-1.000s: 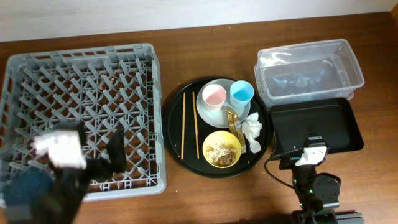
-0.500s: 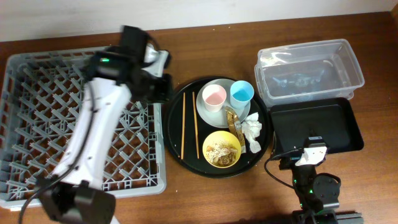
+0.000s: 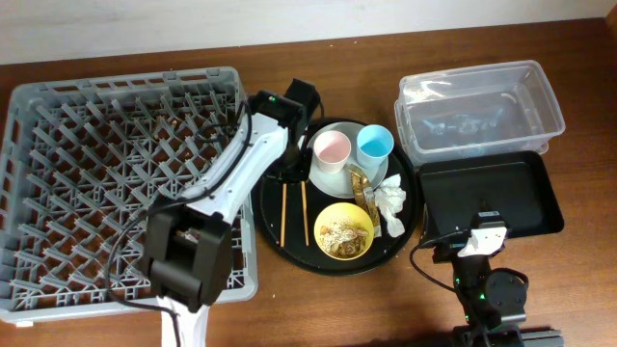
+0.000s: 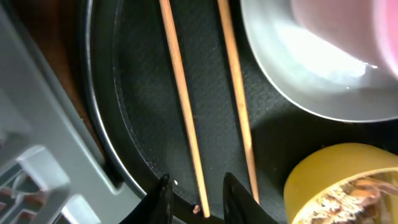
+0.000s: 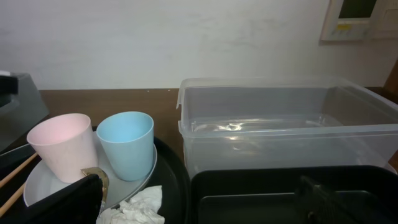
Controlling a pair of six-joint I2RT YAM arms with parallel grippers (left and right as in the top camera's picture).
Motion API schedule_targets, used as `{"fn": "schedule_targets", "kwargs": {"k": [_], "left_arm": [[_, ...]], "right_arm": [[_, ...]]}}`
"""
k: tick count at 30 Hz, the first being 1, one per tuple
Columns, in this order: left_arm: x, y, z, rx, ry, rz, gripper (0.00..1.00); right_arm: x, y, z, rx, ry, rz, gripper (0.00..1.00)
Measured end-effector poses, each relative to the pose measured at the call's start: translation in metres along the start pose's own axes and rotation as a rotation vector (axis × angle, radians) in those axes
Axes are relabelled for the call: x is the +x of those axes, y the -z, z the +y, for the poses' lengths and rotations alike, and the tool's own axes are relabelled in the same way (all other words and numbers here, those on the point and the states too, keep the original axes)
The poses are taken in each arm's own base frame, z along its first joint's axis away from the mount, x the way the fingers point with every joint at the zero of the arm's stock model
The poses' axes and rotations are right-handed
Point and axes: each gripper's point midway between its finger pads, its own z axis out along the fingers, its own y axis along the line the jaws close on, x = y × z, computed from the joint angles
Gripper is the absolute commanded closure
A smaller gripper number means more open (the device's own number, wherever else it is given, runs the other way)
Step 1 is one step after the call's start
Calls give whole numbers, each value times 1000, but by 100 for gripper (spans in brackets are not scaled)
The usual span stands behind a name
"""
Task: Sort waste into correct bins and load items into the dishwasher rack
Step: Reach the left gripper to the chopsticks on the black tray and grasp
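Wooden chopsticks (image 4: 186, 106) on round black tray (image 4: 134, 124); left fingers (image 4: 163, 198) spread, straddling one; right fingers (image 5: 68, 202) spread apart.

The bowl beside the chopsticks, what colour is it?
Yellow. The bowl shows best in the overhead view.

A dark brown wooden desk (image 3: 347, 299) with a visible grain runs up against a plain white wall (image 5: 155, 37). High on that wall, towards the right, hangs a small pale control panel (image 5: 360, 17). The light is soft and even.
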Motion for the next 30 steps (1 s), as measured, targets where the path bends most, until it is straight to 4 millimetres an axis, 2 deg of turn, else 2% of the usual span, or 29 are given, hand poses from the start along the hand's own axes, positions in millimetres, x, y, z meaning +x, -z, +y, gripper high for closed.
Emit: {"fn": "schedule_targets", "kwargs": {"k": [8,14,21,30], "left_arm": [[-10,-19,-2,-6,0,-6,75],[-15,-23,1,-23,1,-27,75],[-13,-52,3,-29,5,-38,75],[-15,-57,4,-35,8,-54,77]], "right_arm": [[0,0,0,0,0,0,1],[0,0,0,0,1,0,1],[0,0,0,0,0,0,1],[0,0,0,0,0,0,1]]}}
